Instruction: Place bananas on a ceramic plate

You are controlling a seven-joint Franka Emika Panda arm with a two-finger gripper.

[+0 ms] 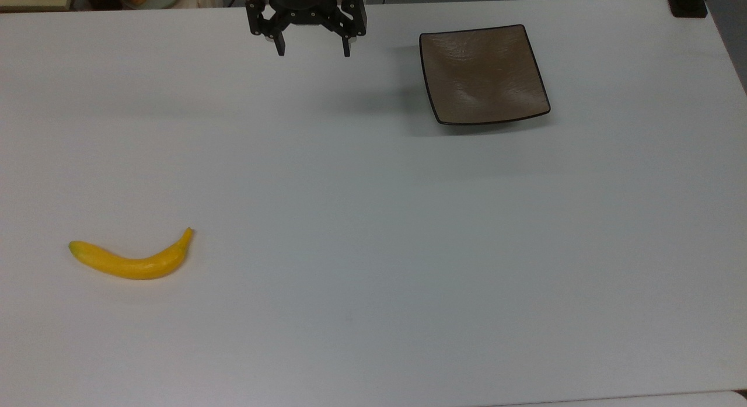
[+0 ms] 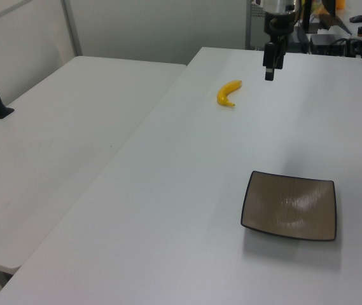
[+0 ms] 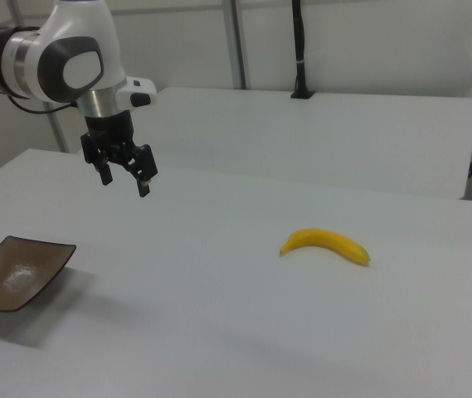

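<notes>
No readable text, labels, brands, numbers or signs are showing anywhere in these views.

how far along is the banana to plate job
Nothing is done yet: the banana lies on the table, far from the bare ceramic plate. In hand: nothing; the claw hangs open above the table. Left: reach the banana, grasp it, carry it over, set it on the plate.
</notes>
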